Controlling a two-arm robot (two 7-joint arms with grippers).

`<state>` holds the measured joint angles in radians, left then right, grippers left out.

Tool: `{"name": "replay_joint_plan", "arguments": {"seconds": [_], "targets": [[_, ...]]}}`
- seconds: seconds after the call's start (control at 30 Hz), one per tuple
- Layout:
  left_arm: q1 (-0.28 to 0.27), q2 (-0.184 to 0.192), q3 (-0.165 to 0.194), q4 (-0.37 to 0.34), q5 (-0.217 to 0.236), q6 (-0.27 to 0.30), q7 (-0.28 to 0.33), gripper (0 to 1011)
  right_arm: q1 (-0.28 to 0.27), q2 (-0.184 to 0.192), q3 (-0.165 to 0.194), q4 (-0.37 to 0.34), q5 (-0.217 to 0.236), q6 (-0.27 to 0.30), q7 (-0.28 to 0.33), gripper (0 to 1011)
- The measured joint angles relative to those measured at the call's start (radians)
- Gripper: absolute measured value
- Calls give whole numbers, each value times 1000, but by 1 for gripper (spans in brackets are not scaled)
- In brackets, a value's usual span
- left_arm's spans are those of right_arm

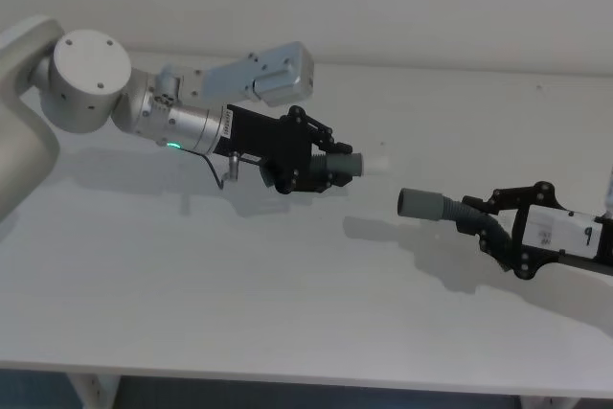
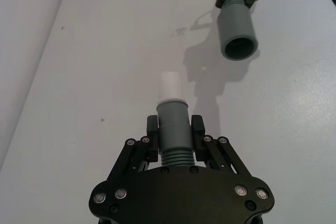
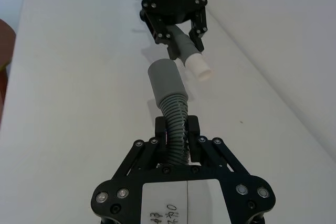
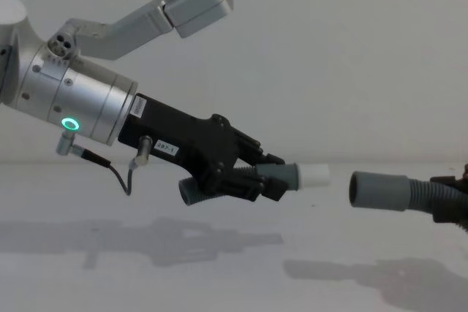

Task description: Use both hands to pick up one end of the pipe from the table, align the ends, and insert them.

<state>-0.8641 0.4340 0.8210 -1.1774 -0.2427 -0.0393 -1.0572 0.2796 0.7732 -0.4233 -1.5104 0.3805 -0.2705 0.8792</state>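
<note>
Held the white tip (image 4: 314, 175) and the socket cuff (image 4: 376, 191) off the table (image 1: 239, 313), above its middle, apart and nearly facing. Clamped the tipped piece (image 2: 173, 140) in the left gripper (image 1: 335, 165), the cuffed piece (image 3: 176, 124) in the right gripper (image 1: 476, 220). Probably needed axes matched first, then a slow, straight push.

tip (image 4: 311, 175) white | socket cuff (image 4: 376, 191) grey | hose (image 3: 176, 121) dark grey, ribbed | ring light (image 4: 70, 124) green | table (image 1: 239, 284) white-grey
</note>
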Motion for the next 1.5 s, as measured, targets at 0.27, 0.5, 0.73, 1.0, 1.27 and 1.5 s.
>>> {"name": "replay_joint_plan", "arguments": {"seconds": [0.27, 0.5, 0.73, 1.0, 1.27, 1.5], "targets": [[-2, 1, 6, -2, -6, 5, 0, 357, 6, -7, -8, 3, -20, 22, -38, 227], [-2, 7, 11, -12, -10, 15, 4, 357, 15, -15, -16, 12, -38, 41, -66, 227], [1, 17, 14, -27, -17, 28, 12, 357, 24, -23, -26, 21, -51, 55, -83, 227], [5, 24, 18, -37, -24, 38, 21, 357, 38, -32, -36, 30, -59, 65, -92, 227], [6, 22, 24, -29, -30, 39, 27, 357, 52, -37, -42, 33, -59, 72, -93, 227], [5, 15, 30, -13, -33, 38, 34, 357, 58, -37, -44, 33, -55, 75, -93, 227]]}}
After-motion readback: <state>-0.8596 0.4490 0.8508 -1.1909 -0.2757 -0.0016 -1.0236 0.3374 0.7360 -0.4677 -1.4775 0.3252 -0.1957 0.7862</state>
